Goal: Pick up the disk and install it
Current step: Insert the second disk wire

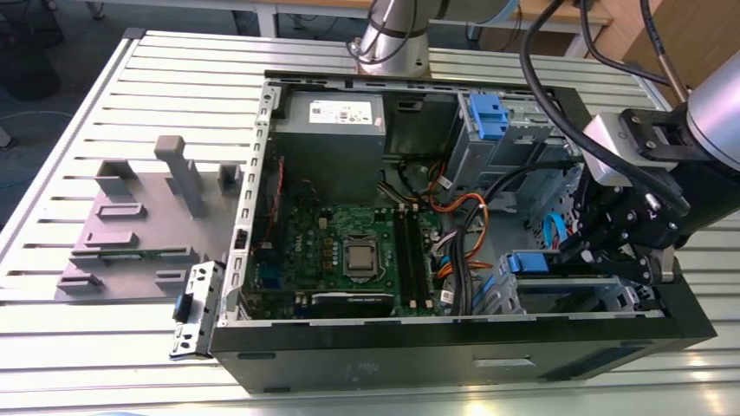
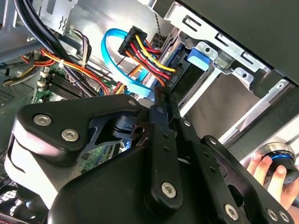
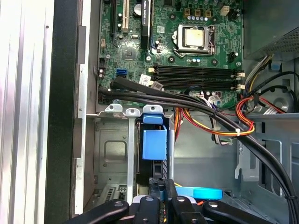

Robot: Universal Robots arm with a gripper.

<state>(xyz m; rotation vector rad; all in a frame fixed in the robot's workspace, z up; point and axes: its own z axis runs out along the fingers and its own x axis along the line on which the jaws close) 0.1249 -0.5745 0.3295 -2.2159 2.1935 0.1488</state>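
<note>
Robot arm's gripper (image 3: pixel 161 189) meets the disk (image 3: pixel 154 140) inside an open computer case (image 1: pixel 463 357) lying on a slatted metal table (image 1: pixel 69 347). The disk stands on edge in a slot of the grey drive cage (image 3: pixel 110 149), its blue frame showing, just beside the green circuit board (image 3: pixel 135 51). The fingers (image 2: pixel 161 121) are pressed together with scarcely a gap, tips against the disk's end; whether they pinch it cannot be told.

In the exterior view a white sticker (image 1: pixel 335 111) sits on the grey power box (image 1: pixel 335 147), its print too small to read. The first wrist view looks onto the circuit board and its silver-capped processor (image 3: pixel 192 38). The second wrist view takes in a plug with red, yellow and black wires (image 2: pixel 145 49) and a blue flat cable (image 2: pixel 108 46) beside the disk. It also shows a person's hand (image 2: pixel 261 170) on a blue-ringed round knob (image 2: pixel 280 156) outside the case.
</note>
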